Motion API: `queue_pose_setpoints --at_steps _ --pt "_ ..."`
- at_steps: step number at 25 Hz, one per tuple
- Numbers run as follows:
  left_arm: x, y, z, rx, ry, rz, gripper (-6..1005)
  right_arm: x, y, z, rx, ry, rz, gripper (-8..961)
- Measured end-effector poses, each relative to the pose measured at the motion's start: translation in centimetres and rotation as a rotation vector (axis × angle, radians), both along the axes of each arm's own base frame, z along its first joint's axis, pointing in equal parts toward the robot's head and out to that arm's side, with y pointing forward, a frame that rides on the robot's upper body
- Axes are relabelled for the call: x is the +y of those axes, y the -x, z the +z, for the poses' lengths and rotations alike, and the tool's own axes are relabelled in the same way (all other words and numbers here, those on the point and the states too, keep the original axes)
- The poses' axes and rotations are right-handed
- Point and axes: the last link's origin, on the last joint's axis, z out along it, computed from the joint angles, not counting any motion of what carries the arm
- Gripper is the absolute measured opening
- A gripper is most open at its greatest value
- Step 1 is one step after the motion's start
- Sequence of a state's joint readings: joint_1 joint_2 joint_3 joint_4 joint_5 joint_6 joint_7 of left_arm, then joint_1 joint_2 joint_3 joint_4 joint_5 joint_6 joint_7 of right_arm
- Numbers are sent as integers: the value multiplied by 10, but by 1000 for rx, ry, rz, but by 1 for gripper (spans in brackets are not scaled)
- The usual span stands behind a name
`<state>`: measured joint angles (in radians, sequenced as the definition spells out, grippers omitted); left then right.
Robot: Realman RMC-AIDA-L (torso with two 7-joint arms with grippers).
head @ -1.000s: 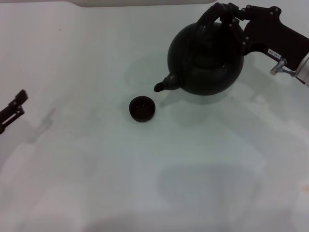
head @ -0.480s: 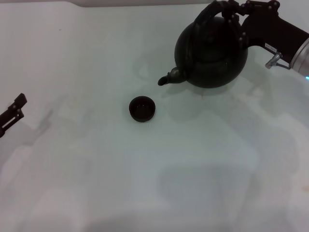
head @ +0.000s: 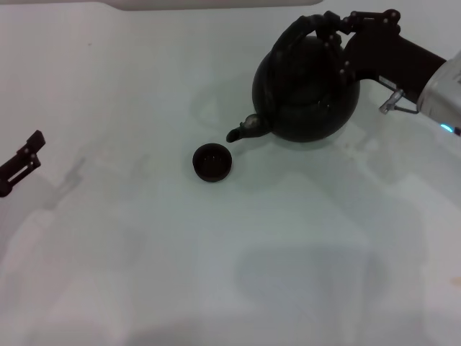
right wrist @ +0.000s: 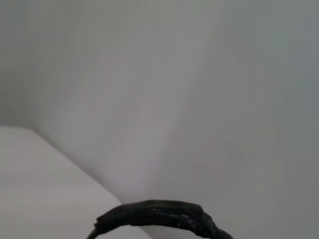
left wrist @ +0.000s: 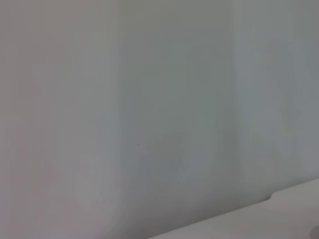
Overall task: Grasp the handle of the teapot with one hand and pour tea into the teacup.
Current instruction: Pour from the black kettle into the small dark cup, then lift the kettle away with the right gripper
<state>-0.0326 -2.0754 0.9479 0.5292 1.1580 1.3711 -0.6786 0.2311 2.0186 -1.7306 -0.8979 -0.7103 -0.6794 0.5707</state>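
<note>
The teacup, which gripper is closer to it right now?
Right. The right gripper holds the teapot just beyond the teacup; the left gripper sits far off at the table's edge.

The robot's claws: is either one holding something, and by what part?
The right gripper holds the teapot by its handle. The left gripper holds nothing.

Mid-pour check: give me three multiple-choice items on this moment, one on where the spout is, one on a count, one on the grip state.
1. The teapot's spout sits:
A. just right of and behind the teacup
B. inside the teacup
C. at the table's left edge

2. Cups on the table:
A. three
B. one
C. two

3. The right gripper is:
A. open above the cup
B. parked at the edge
C. shut on the handle

Answers:
1 A: the teapot points its spout at the teacup, beside its rim.
2 B: only that cup shows.
3 C: the right gripper clamps the handle; the left gripper idles far left.
</note>
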Motion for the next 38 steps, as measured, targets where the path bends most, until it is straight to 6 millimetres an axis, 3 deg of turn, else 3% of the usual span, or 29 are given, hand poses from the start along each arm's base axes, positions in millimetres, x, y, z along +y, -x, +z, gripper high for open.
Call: queue_pose_setpoints --at_steps 13,38 --pt "2 0 -1 14 -3 -4 862 -12 11 -4 -70 -45 12 124" --pt "5 0 0 20 -6 -5 862 -15 27 -11 -178 -82 3 115"
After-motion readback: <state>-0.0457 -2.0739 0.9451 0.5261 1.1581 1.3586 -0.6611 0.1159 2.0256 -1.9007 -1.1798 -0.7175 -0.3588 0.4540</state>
